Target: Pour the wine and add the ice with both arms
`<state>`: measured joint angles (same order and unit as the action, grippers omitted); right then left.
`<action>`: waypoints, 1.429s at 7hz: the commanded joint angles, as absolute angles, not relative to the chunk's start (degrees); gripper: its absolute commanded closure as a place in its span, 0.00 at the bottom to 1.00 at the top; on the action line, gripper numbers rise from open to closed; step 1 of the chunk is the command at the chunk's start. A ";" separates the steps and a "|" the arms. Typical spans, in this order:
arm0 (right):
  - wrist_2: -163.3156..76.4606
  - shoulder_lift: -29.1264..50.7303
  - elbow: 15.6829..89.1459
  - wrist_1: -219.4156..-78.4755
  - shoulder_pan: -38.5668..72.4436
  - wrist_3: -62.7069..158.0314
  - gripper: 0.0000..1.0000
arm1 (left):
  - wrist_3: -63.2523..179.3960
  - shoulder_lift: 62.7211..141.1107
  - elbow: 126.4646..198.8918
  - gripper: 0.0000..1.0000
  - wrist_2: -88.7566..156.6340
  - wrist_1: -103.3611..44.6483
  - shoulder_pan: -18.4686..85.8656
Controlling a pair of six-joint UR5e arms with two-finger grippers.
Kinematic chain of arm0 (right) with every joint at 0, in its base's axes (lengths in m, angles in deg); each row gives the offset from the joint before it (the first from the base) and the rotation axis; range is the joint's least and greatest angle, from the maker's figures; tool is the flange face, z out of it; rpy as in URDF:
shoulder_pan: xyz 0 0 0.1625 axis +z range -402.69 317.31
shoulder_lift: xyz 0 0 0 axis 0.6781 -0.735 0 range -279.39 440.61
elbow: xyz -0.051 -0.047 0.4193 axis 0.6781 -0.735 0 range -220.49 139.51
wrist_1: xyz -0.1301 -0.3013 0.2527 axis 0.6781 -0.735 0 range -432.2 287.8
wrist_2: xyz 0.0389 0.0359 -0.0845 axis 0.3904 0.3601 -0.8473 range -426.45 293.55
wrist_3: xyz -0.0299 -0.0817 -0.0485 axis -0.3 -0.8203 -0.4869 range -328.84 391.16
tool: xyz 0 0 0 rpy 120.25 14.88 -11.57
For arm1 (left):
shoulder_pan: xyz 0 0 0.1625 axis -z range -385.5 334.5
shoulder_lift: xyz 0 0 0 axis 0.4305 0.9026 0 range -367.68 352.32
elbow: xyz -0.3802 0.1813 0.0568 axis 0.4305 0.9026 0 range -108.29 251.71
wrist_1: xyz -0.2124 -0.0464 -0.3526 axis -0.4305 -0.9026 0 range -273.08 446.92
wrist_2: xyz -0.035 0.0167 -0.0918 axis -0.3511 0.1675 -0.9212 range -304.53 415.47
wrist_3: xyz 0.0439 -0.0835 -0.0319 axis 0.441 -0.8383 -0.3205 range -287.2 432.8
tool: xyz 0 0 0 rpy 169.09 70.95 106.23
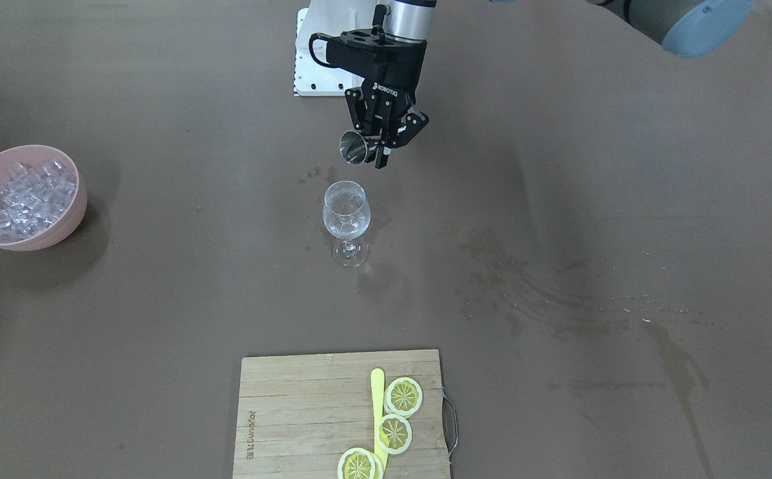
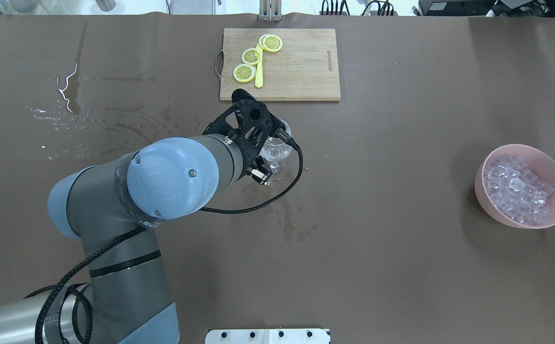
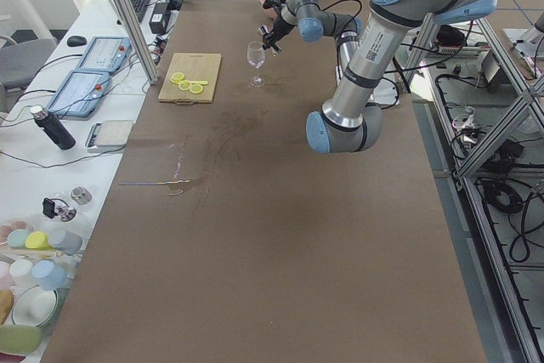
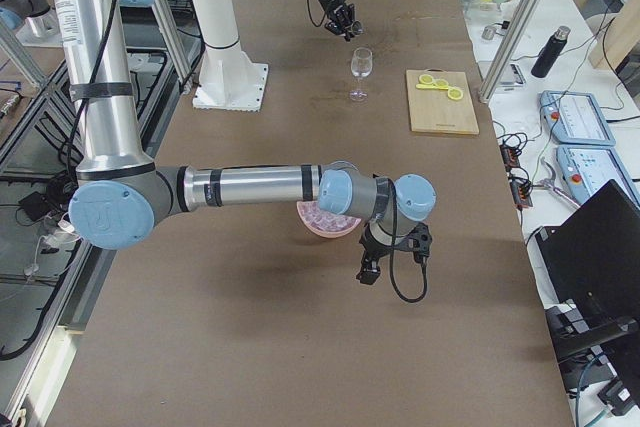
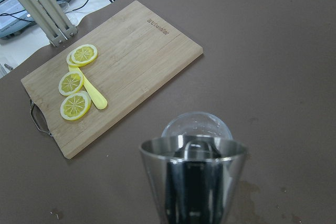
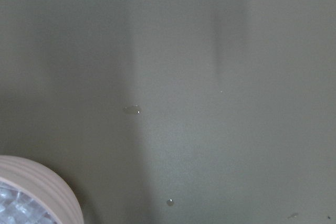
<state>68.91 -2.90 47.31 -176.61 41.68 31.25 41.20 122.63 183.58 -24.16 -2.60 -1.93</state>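
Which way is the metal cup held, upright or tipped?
Tipped: the left gripper holds the metal cup mouth sideways, near the wine glass.

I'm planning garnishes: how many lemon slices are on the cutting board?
4 lemon slices on the cutting board along a yellow stick: one nearest the robot, one midway, one farthest, which overlaps another.

Overhead from behind, front view opposite looking steeply down, both sharing the wine glass [image 1: 346, 216], wrist cameras close up.

Lemon slices [image 1: 403, 396] lie on a cutting board [image 1: 299, 419].
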 commanded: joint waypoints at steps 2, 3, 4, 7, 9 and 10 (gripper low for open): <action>69.25 -2.89 46.17 -174.94 41.68 31.34 0.00 | 42.13 124.33 181.67 1.00 -24.16 -0.18 -1.94; 69.25 -2.89 46.25 -174.86 41.68 31.34 0.00 | 42.13 125.12 180.88 1.00 -24.16 -0.09 -1.94; 69.25 -2.89 46.86 -174.86 41.68 31.34 0.00 | 42.13 125.56 180.17 1.00 -24.16 0.00 -1.94; 69.17 -2.97 50.72 -174.85 41.94 31.34 0.00 | 43.53 125.48 180.08 1.00 -24.07 2.80 -1.77; 69.17 -3.15 52.31 -174.86 42.21 31.42 0.00 | 44.59 126.96 180.08 1.00 -24.16 7.00 -1.77; 69.17 -3.15 52.32 -174.86 42.21 31.42 0.00 | 44.59 128.97 180.08 1.00 -24.16 10.34 -1.59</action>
